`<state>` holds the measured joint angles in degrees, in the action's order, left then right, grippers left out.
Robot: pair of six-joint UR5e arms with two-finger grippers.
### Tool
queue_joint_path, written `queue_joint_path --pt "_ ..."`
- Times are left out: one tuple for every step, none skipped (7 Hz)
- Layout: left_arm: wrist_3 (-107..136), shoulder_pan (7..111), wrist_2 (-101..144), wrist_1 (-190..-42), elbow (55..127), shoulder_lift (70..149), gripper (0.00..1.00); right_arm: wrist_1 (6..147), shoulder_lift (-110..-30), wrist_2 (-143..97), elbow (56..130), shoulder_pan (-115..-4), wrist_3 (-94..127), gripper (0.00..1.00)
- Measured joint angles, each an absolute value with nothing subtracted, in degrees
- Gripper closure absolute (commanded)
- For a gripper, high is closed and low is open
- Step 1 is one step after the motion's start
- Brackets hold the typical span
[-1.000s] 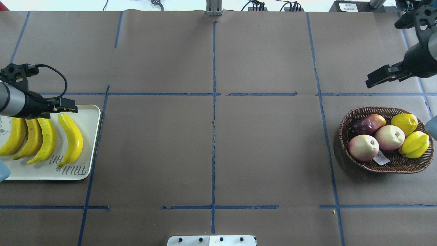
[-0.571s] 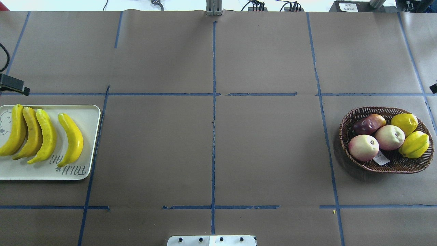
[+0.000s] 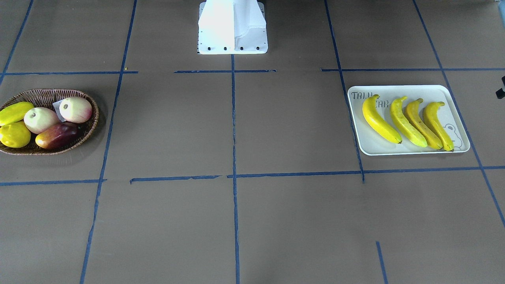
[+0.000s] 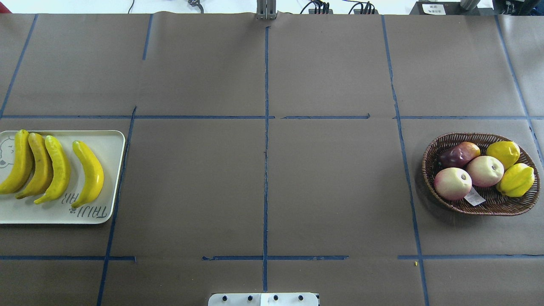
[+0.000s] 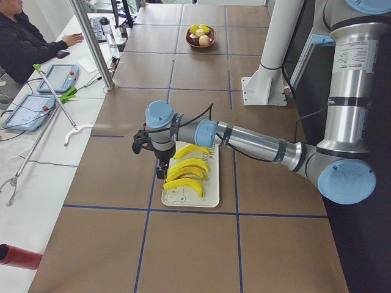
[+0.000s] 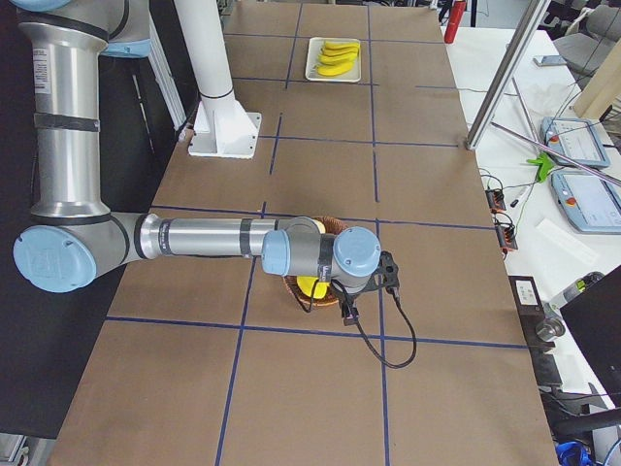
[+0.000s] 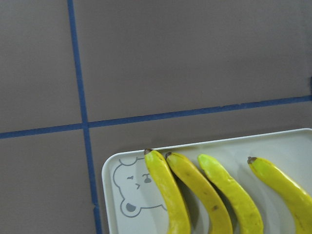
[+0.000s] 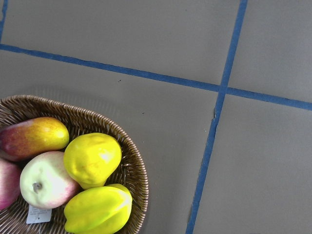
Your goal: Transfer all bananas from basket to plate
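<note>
Both arms have withdrawn from the overhead view since a second ago. By the plate [image 4: 111, 170] hangs my left gripper [image 5: 160, 170], finger state I cannot tell; four bananas [image 4: 51, 168] lie on it. Far right of the plate, the basket [image 4: 480, 208] holds none; the right gripper [image 6: 347, 313] is likewise unclear. I judge the transfer done; next, just park.

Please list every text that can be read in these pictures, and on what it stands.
"TAIJI": printed on the white rectangular tray.
"…AR": end of a second word there, the rest hidden by a yellow banana.
The white paper tag in the brown woven basket: too small to read.
</note>
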<state>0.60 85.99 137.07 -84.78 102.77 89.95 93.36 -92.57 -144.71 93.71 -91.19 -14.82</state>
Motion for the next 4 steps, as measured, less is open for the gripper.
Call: queue_joint_path --pt "-1.88 87.55 138.07 -84.34 100.53 88.62 0.00 93.06 -91.51 -144.55 92.31 -91.46 -14.93 0.00" --pt "-2.91 88.59 138.51 -84.38 99.25 87.27 0.00 92.95 -90.02 -143.35 91.20 -91.59 -14.97 0.00" --pt "-3.26 89.59 138.66 -84.43 98.79 86.44 0.00 92.89 -89.35 -142.24 90.85 -91.63 -15.09 0.00" --pt "-3.37 90.30 138.71 -84.45 98.74 85.70 0.00 92.87 -89.12 -141.74 90.72 -91.66 -15.17 0.00"
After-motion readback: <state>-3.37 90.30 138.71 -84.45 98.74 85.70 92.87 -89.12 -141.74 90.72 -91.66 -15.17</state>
